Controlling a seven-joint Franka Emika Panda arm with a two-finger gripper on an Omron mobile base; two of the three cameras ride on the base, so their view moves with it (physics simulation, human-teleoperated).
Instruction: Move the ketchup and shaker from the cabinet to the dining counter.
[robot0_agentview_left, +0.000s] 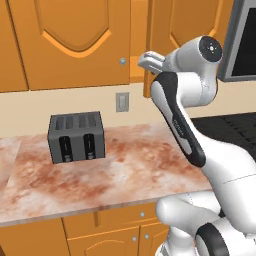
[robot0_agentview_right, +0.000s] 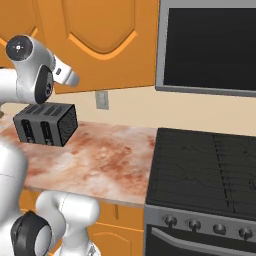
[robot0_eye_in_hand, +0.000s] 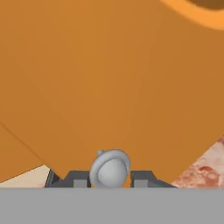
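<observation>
The orange cabinet (robot0_agentview_left: 75, 45) hangs above the worktop with its right arched door partly open and the left one closed; it also appears in the right base view (robot0_agentview_right: 100, 40). In the hand view, a round silver knob (robot0_eye_in_hand: 110, 168) on the cabinet door (robot0_eye_in_hand: 109, 78) sits between my two dark fingertips (robot0_eye_in_hand: 78, 179). My gripper (robot0_eye_in_hand: 110, 179) is shut on that knob. The hand reaches up to the lower door edge (robot0_agentview_left: 145, 61), seen from the other side (robot0_agentview_right: 75, 79). The ketchup and the shaker are hidden. The dining counter is out of view.
A grey toaster (robot0_agentview_left: 76, 136) stands on the marble worktop (robot0_agentview_left: 125, 170) below the cabinet. A second silver knob (robot0_agentview_left: 122, 61) sits on the left door. A black stove (robot0_agentview_right: 205, 170) lies to the right, with a dark microwave (robot0_agentview_right: 210, 47) above it.
</observation>
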